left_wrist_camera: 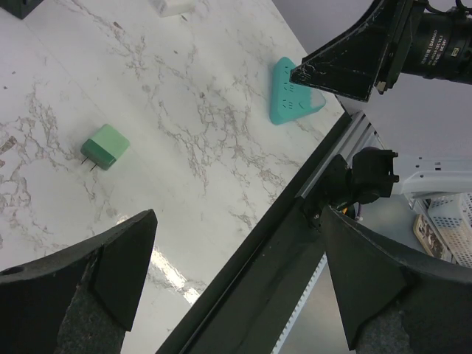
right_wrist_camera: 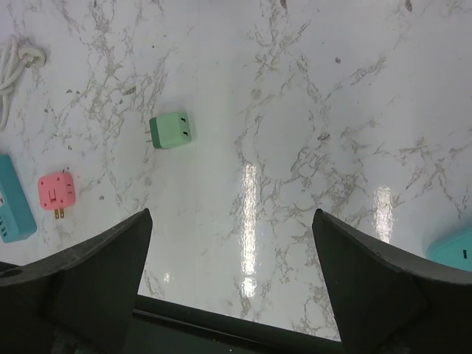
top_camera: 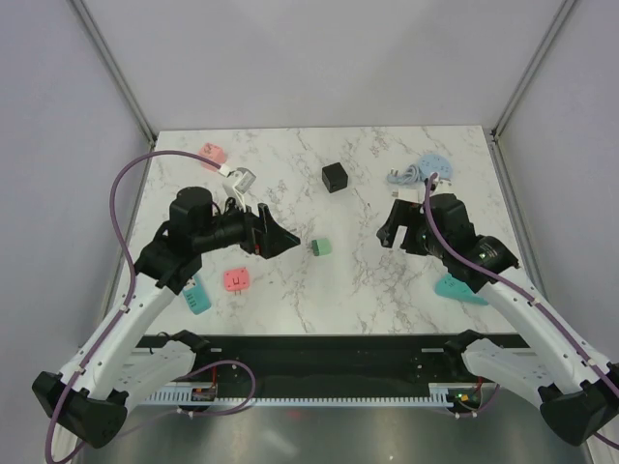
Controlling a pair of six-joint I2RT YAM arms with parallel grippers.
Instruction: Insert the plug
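green plug (top_camera: pixel 321 247): lies on the marble table (top_camera: pixel 368 290), prongs free, between the two grippers, and nothing touches it.
left gripper (top_camera: pixel 285 240): jaws wide apart, empty, hovers high above the table, to the left of the plug.
right gripper (top_camera: pixel 395 224): jaws apart, empty, a little further from the plug.
teal socket block (top_camera: pixel 459 288): near the right front edge, well apart from the plug; probably the target, but i cannot be sure.
done: nothing yet, as i judge.
left to do: grasp the plug, carry it, align the prongs, push in.
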